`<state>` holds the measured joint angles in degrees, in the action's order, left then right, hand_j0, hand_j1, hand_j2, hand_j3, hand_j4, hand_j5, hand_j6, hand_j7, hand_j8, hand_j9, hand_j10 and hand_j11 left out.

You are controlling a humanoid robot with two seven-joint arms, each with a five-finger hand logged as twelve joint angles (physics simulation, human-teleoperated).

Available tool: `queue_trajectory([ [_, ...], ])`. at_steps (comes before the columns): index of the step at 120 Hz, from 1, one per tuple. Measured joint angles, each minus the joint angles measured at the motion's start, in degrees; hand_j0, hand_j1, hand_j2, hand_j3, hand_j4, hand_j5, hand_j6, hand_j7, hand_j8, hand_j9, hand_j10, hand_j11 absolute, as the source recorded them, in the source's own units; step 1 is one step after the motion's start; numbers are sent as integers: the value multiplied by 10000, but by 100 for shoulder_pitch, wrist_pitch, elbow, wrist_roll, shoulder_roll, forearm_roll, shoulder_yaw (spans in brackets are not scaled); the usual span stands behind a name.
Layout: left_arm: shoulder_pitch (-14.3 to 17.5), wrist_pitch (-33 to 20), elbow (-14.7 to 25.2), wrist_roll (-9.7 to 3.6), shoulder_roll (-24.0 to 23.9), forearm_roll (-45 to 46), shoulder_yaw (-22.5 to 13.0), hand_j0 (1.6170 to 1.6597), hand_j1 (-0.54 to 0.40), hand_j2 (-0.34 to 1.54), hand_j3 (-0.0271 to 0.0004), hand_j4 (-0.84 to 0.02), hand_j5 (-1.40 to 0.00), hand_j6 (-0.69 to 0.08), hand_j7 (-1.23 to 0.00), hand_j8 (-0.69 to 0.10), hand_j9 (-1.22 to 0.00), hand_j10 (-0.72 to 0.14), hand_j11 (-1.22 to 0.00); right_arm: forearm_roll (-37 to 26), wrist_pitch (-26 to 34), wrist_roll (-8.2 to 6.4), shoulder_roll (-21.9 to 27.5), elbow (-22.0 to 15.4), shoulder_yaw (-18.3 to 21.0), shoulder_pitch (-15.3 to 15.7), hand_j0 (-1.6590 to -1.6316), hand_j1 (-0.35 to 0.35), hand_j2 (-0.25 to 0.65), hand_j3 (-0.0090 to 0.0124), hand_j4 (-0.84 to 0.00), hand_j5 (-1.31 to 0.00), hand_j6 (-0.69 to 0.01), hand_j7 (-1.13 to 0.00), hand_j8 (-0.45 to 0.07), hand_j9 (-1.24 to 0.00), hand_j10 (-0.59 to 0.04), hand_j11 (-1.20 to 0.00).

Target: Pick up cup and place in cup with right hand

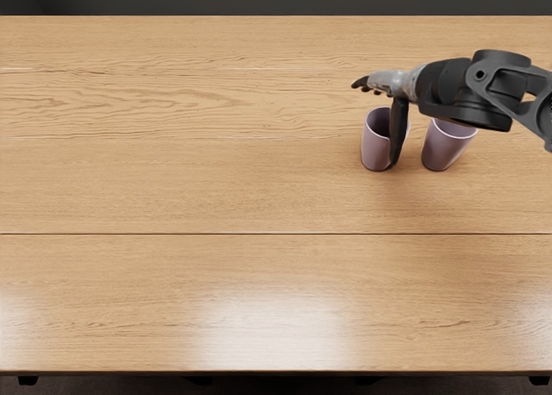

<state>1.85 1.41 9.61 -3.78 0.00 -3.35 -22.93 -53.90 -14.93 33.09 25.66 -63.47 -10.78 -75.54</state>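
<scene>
The left cup stands on the bench, mouth up. Over its rim reaches the right hand — fingers extended and unclenched, the thumb hanging across the cup's right side. The right cup (mauve, like its neighbour) stands nearby, partly hidden under the wrist.

A left cup and a right cup sit near each other, not touching, on a table. Both occupy its far half, right of center.
</scene>
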Motion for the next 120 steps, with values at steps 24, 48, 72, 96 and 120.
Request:
queue_trajectory([
  [24, 0, 0, 0, 0, 0, 0, 0, 16581, 3490, 0, 0, -1, 0, -1, 0, -1, 0, 0, 0, -183, 332, 3, -230, 227, 270, 16, -16581, -2889, -91, 0, -539, -666, -554, -661, -543, -665, -532, -664],
  [48, 0, 0, 0, 0, 0, -1, 0, 16581, 3490, 0, 0, -1, 0, -1, 0, -1, 0, 0, 0, -270, 571, 5, -267, 257, 536, 38, -16581, -2183, -207, 0, -1129, -1432, -1145, -1428, -1134, -1431, -1122, -1430],
  [72, 0, 0, 0, 0, 0, -2, 1, 16581, 3490, 0, 0, -1, 0, -1, 0, -1, 0, 0, 0, -276, 636, 5, -251, 241, 597, 57, -16581, -1236, -363, 0, -1920, -2460, -1936, -2455, -1925, -2459, -1913, -2458],
  [96, 0, 0, 0, 0, 0, -2, 0, 16581, 3490, 0, 0, -1, 0, -1, 0, -1, 0, 0, 0, -265, 662, 5, -194, 239, 600, 76, -16581, -278, -520, 0, -2719, -3499, -2734, -3494, -2724, -3498, -2712, -3497],
  [120, 0, 0, -1, 0, 0, -2, 1, 16581, 3490, 0, 0, -1, 0, -1, 0, -1, 0, 0, 0, -227, 666, 4, -153, 241, 585, 73, -16580, 605, -663, -3, -3457, -4455, -3474, -4453, -3461, -4453, -3451, -4452],
])
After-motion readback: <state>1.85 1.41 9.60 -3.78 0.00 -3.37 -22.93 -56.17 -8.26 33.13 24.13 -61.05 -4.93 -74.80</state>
